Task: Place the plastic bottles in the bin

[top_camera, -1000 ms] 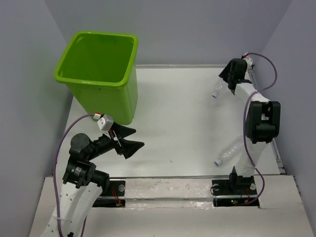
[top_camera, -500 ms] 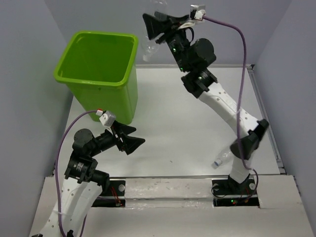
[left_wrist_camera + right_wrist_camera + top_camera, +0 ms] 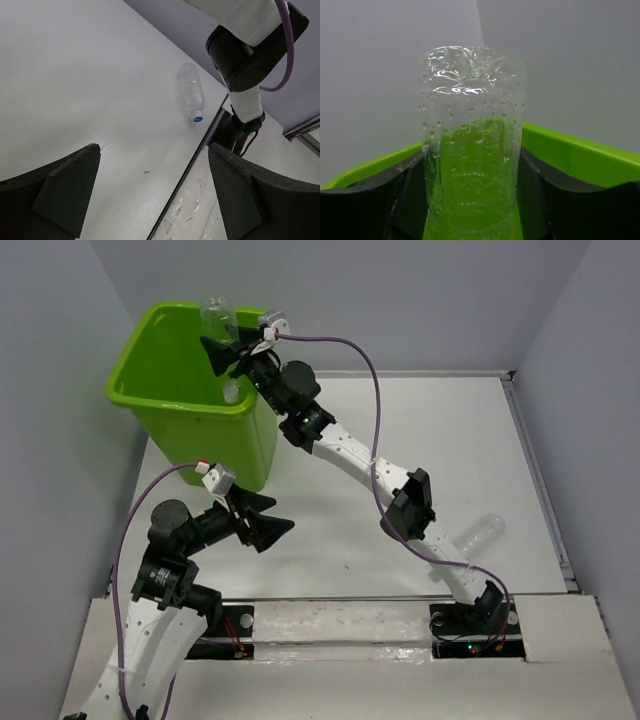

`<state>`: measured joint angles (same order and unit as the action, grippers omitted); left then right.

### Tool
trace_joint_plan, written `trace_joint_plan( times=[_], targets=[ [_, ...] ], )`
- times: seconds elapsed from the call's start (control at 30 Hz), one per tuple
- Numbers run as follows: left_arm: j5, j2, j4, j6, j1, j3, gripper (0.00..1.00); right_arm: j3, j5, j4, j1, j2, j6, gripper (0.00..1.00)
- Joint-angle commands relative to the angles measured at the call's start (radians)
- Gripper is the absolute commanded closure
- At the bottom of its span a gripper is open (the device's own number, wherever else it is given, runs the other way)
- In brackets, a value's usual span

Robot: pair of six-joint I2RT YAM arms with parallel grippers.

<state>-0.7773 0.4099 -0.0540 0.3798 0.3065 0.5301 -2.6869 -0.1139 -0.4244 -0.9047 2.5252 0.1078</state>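
The white worktop (image 3: 400, 460) fills the top view. The lime-green bin (image 3: 195, 435) stands at its 10 o'clock corner, upright with its mouth open upward. The right arm (image 3: 345, 452) stretches from its base at 5 o'clock diagonally across the worktop to the bin's 3 o'clock rim. The left arm (image 3: 165, 580) is folded near its base at 7 o'clock. The left claw (image 3: 262, 522) hangs above the worktop just in front of the bin, with its jaws spread wide and nothing between them. The right claw (image 3: 225, 348) is above the bin's mouth and grips a clear bottle (image 3: 470, 130) between its two fingers. The bottle is beaded with droplets, and the bin's green rim shows behind it. A second clear bottle (image 3: 482, 532) lies on its side on the worktop at 4 o'clock, well apart from the bin. The left wrist view shows its blue cap (image 3: 198, 119).
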Motion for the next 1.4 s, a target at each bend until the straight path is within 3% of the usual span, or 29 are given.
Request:
trace_joint_plan(
  times=[0.0, 0.03, 0.1, 0.37, 0.47, 0.5, 0.53, 0.57, 0.63, 0.7, 0.73, 0.77, 0.8, 0.9, 0.93, 0.97, 1.03, 1.13, 1.27, 1.37],
  targets=[
    [-0.017, 0.004, 0.019, 0.011, 0.002, 0.001, 0.01, 0.012, 0.039, -0.088, 0.012, -0.114, -0.051, 0.28],
    [-0.016, 0.009, 0.019, 0.008, 0.002, 0.001, 0.01, -0.014, 0.054, -0.041, 0.003, -0.114, -0.065, 0.11],
    [-0.013, 0.027, 0.019, 0.005, 0.002, 0.004, 0.01, -0.008, 0.095, -0.001, 0.003, -0.147, -0.082, 0.02],
    [0.070, 0.104, 0.040, -0.015, 0.047, 0.048, 0.01, 0.197, 0.162, 0.180, 0.003, -0.454, -0.088, 0.00],
    [0.198, 0.167, 0.092, 0.014, 0.184, 0.079, 0.01, 0.520, 0.074, 0.151, 0.003, -0.708, -0.085, 0.20],
    [0.314, 0.214, 0.106, 0.028, 0.332, 0.108, 0.01, 0.727, 0.024, 0.130, 0.003, -0.786, -0.083, 0.33],
    [0.385, 0.243, 0.120, 0.031, 0.417, 0.125, 0.01, 0.827, -0.009, 0.107, 0.003, -0.866, -0.080, 0.76],
    [0.465, 0.283, 0.135, 0.027, 0.500, 0.164, 0.01, 0.920, -0.050, 0.107, 0.003, -1.026, -0.076, 0.95],
    [0.677, 0.434, 0.140, -0.004, 0.714, 0.218, 0.01, 1.203, -0.171, 0.110, 0.003, -1.295, -0.071, 1.00],
    [0.838, 0.638, 0.137, -0.053, 0.817, 0.329, 0.01, 1.379, -0.292, 0.113, 0.003, -1.486, -0.047, 1.00],
    [0.864, 0.706, 0.135, -0.077, 0.889, 0.414, 0.01, 1.532, -0.323, 0.125, 0.003, -1.676, -0.027, 1.00],
    [0.901, 0.778, 0.135, -0.102, 0.923, 0.415, 0.01, 1.597, -0.345, 0.140, 0.003, -1.678, -0.004, 1.00],
    [0.977, 0.908, 0.137, -0.128, 0.953, 0.503, 0.01, 1.649, -0.378, 0.154, 0.003, -1.856, 0.038, 1.00],
    [1.000, 1.090, 0.164, -0.217, 1.005, 0.684, 0.01, 1.766, -0.429, 0.248, 0.003, -2.118, 0.101, 1.00],
    [0.989, 1.209, 0.174, -0.232, 1.005, 0.727, 0.01, 1.770, -0.479, 0.333, 0.003, -2.158, 0.108, 0.98],
    [0.959, 1.324, 0.178, -0.239, 1.005, 0.822, 0.01, 1.765, -0.503, 0.417, 0.003, -2.219, 0.140, 0.75],
    [0.935, 1.436, 0.148, -0.255, 1.005, 0.998, 0.01, 1.756, -0.520, 0.508, 0.003, -2.267, 0.157, 0.46],
    [0.906, 1.626, 0.082, -0.263, 1.005, 1.166, 0.01, 1.734, -0.527, 0.613, 0.003, -2.345, 0.184, 0.16],
    [0.869, 1.808, 0.002, -0.263, 1.005, 1.453, 0.01, 1.702, -0.526, 0.691, 0.003, -2.401, 0.178, 0.12],
    [0.839, 1.935, -0.062, -0.260, 1.005, 1.571, 0.01, 1.691, -0.501, 0.722, 0.003, -2.416, 0.178, 0.12]
  ],
)
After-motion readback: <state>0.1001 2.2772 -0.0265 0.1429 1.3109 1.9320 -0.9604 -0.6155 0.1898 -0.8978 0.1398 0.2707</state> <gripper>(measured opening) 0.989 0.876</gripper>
